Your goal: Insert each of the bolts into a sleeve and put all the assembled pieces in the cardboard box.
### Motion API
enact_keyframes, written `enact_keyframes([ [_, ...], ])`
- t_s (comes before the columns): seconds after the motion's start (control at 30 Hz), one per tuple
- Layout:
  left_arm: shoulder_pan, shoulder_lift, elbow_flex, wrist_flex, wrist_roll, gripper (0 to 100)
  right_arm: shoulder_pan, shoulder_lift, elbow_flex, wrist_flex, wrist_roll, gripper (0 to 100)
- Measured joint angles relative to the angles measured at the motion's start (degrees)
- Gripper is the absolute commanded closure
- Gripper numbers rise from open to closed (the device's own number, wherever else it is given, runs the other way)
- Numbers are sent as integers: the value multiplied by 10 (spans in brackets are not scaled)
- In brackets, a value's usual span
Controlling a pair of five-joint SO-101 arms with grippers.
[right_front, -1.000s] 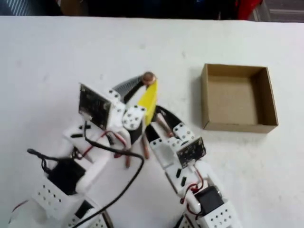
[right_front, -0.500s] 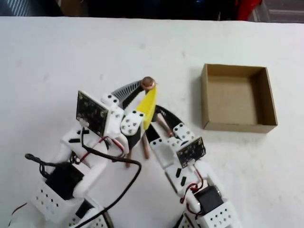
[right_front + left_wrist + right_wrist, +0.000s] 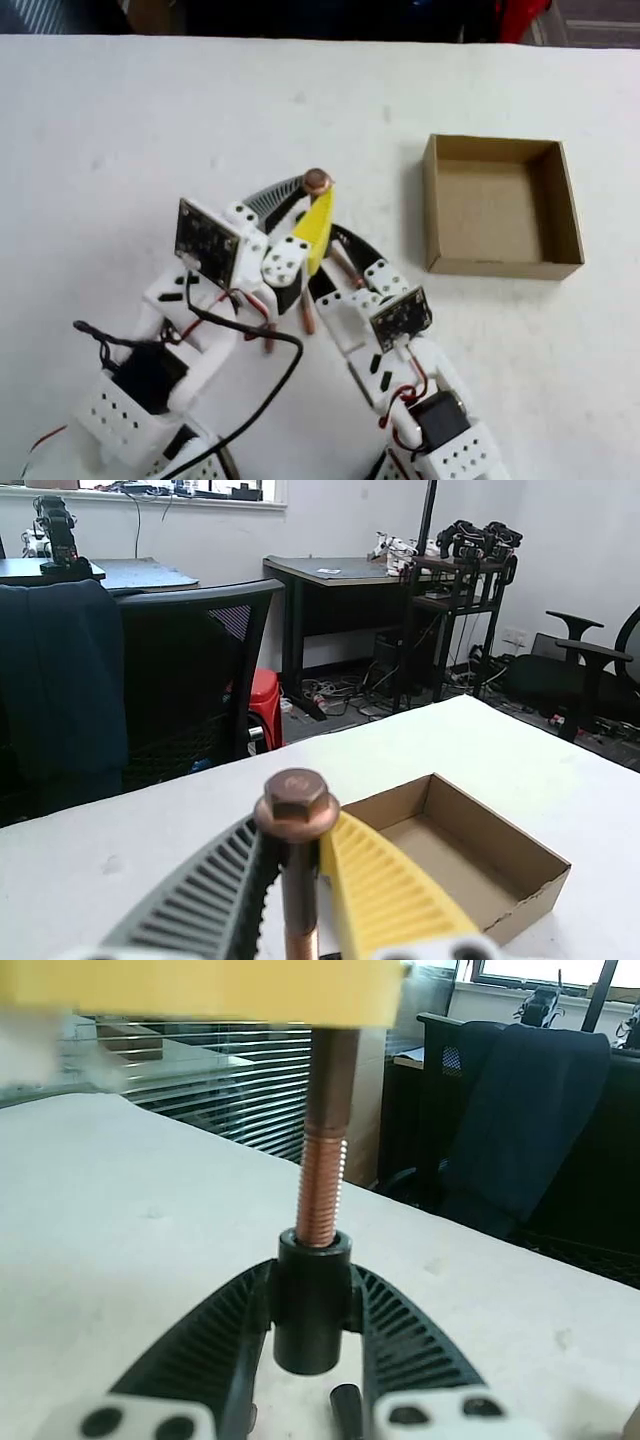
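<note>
Over the last second the left claw (image 3: 312, 192) and its bolt (image 3: 317, 181) had slid a little lower and to the right in the high view, the bolt head ending just left of centre frame. The right claw (image 3: 338, 258) had kept its place.

From above, the left claw pinched the bolt just under the head between a grey ribbed finger (image 3: 268, 192) and a yellow finger (image 3: 318, 222). The right claw's black fingers reached under it from the lower right, and their grip was hidden. Two loose bolts (image 3: 308, 316) lay on the table (image 3: 150, 100) below the claws. The box (image 3: 500, 268) sat open at right of centre, well apart from both claws.

The left wrist view showed the bolt (image 3: 298, 810) upright, its hex head above the fingertips of the left claw (image 3: 298, 832), which was closed tight on the shank. The box (image 3: 525, 895) stood beyond on the table (image 3: 500, 750).

The right wrist view gave what the others hid. The right claw (image 3: 312, 1295) was closed around a short black sleeve (image 3: 312, 1310), held upright. The bolt (image 3: 322, 1180) came down from the yellow finger (image 3: 230, 985), its threaded end standing in the sleeve's mouth, with most of the thread bare above it. The sleeve hung clear of the table (image 3: 100, 1180).
</note>
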State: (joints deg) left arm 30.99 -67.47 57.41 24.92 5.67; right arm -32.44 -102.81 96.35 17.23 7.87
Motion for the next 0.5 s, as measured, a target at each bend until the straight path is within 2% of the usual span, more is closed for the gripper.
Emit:
enact_keyframes([
  [0.5, 1, 0, 45, -5, 3, 976, -1, 1, 0, 0, 1, 981],
])
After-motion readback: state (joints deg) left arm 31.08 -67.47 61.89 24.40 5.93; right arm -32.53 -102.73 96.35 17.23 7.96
